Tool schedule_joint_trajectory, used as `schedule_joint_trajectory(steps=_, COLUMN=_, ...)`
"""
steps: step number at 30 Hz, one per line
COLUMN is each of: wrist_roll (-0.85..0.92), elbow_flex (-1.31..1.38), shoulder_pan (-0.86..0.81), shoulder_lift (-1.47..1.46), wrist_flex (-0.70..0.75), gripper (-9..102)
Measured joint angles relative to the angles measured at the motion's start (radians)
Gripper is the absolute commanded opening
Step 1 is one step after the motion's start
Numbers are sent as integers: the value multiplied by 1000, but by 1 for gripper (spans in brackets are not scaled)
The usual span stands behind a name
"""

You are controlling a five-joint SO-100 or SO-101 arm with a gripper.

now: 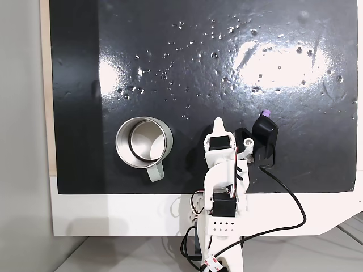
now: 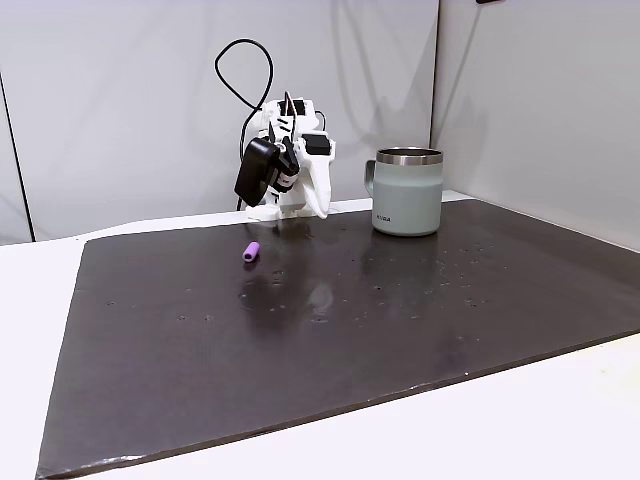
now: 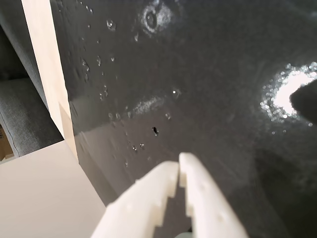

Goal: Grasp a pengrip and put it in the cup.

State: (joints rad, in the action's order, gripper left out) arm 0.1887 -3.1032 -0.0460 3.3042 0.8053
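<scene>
Judging by how things lie, nothing of my task is done yet: the pengrip (image 2: 251, 251) lies loose on the dark mat (image 2: 330, 330) of the worktop, and the cup (image 2: 408, 192) stands upright with nothing purple seen inside it in the top-down fixed view. My gripper (image 3: 178, 168) is closed, its tips touching and holding nothing, folded back near my base. Reaching, grasping, carrying and dropping all remain. The pengrip is a tiny purple stub of tube, lying on its side, well apart from the cup; from above it peeks out at (image 1: 265, 114) just beside my wrist camera.
</scene>
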Motion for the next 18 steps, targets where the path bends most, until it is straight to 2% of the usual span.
schedule_joint_trajectory(steps=9, wrist_roll=71, elbow_flex=5, shoulder_pan=12, shoulder_lift=0, wrist_flex=25, gripper=0)
schedule_joint_trajectory(steps=18, wrist_roll=367, elbow_flex=215, shoulder_pan=-60, shoulder_lift=-23, wrist_flex=199, gripper=0)
